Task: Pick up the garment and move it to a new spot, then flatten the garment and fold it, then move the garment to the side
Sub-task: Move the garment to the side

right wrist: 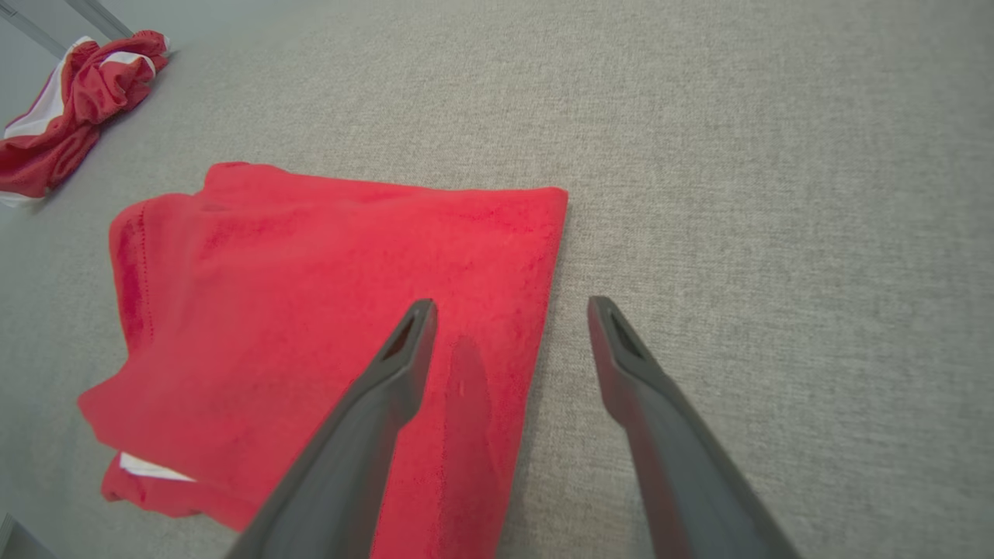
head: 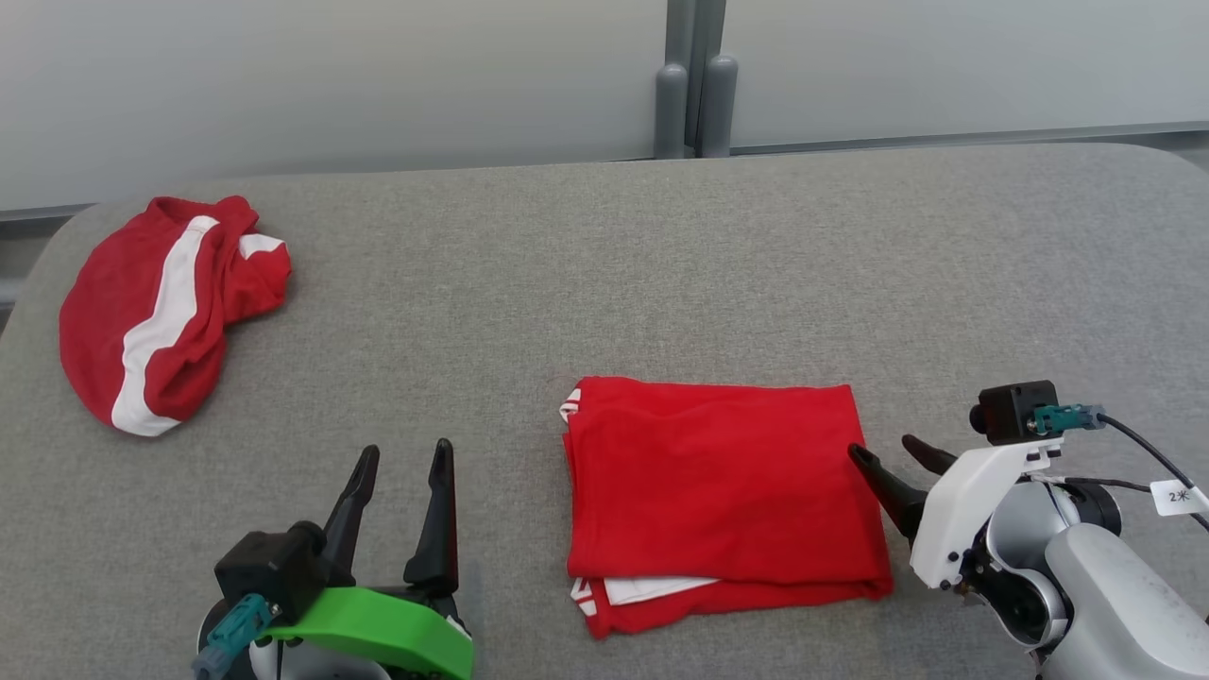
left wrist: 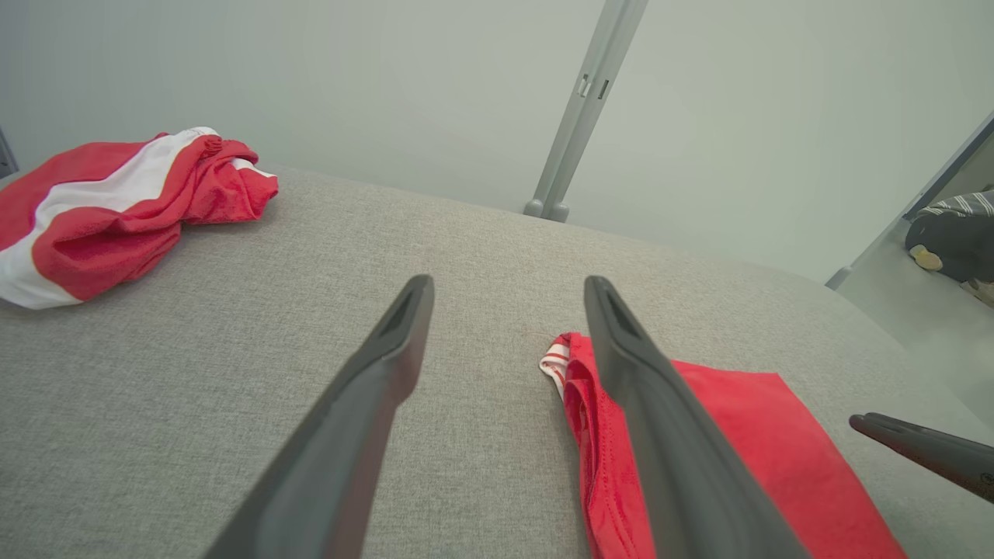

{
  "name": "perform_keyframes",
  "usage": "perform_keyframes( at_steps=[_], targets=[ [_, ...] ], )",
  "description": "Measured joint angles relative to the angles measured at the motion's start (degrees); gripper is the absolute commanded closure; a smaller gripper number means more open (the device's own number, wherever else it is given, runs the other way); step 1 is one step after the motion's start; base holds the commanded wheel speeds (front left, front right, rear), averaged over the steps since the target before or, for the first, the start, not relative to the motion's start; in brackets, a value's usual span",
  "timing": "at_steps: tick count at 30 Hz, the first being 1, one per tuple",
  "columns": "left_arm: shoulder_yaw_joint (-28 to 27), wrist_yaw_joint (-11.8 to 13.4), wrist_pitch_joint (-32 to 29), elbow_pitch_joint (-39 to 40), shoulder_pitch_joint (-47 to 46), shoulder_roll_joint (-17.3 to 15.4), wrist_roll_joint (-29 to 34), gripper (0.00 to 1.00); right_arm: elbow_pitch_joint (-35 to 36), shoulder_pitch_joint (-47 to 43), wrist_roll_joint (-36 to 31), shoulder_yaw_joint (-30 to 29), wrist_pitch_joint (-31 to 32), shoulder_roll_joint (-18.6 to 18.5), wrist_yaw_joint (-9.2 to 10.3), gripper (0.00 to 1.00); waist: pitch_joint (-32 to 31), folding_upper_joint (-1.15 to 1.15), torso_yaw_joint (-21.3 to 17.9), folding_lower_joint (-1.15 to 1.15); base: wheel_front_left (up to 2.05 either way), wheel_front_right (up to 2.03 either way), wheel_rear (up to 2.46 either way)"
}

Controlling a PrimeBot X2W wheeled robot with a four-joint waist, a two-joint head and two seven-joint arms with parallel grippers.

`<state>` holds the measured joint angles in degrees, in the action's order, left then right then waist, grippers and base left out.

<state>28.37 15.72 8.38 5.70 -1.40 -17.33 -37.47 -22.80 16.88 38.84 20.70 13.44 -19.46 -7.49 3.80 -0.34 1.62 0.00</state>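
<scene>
Nearest, the left gripper hovers wide open over the bare grey surface. The right gripper, fingers spread and empty, straddles the right edge of the folded red garment. At the far left lies a crumpled red-and-white garment.

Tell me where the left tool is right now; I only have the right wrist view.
Observer: The left tool is open near the table's front edge, left of the folded garment and apart from it.
Operator: Any trim sticking out of the fold?
Observer: Yes, striped trim peeks out at the garment's far left corner, on the left tool's side.
Operator: Anything trailing off my right arm?
Observer: A black cable with a white tag runs off the wrist behind the right tool, clear of the garment.
</scene>
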Motion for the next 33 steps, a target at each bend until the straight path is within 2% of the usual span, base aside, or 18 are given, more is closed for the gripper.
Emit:
perform_keyframes(
  at_steps=[19, 21, 22, 23, 33],
  targets=[
    [-0.26, 0.15, 0.53, -0.03, -1.07, -0.34, 0.03, 0.0, -7.8, 2.1, 1.53, -7.72, 6.44, 5.9, 0.0, 0.0, 3.21, 0.0, 3.45, 0.0, 0.0, 0.0, 0.0],
    [-0.29, 0.15, 0.53, -0.09, -1.28, -0.36, 0.03, 0.0, -8.1, 2.64, 1.82, -7.59, 6.47, 6.16, 0.0, 0.65, 3.43, 0.0, 3.44, 0.0, 0.0, 0.0, 0.0],
    [-0.3, 0.15, 0.53, -0.11, -1.35, -0.37, 0.03, 0.0, -8.01, 2.81, 2.02, -7.3, 6.39, 6.25, 0.0, 0.7, 3.5, 0.0, 3.41, 0.0, 0.0, 0.0, 0.0],
    [-0.3, 0.15, 0.53, -0.12, -1.38, -0.37, 0.03, 0.0, -7.89, 2.97, 2.16, -6.92, 6.2, 6.3, 0.0, 1.0, 3.55, 0.0, 3.35, 0.0, 0.0, 0.0, 0.0],
    [-0.26, 0.44, 0.99, 0.27, -2.24, -0.58, 0.25, 0.0, -6.12, 5.34, 0.15, -5.8, 3.55, 3.79, -0.01, 1.0, 3.91, 0.0, 1.09, 0.0, 0.0, 0.0, 0.0]
  ],
)
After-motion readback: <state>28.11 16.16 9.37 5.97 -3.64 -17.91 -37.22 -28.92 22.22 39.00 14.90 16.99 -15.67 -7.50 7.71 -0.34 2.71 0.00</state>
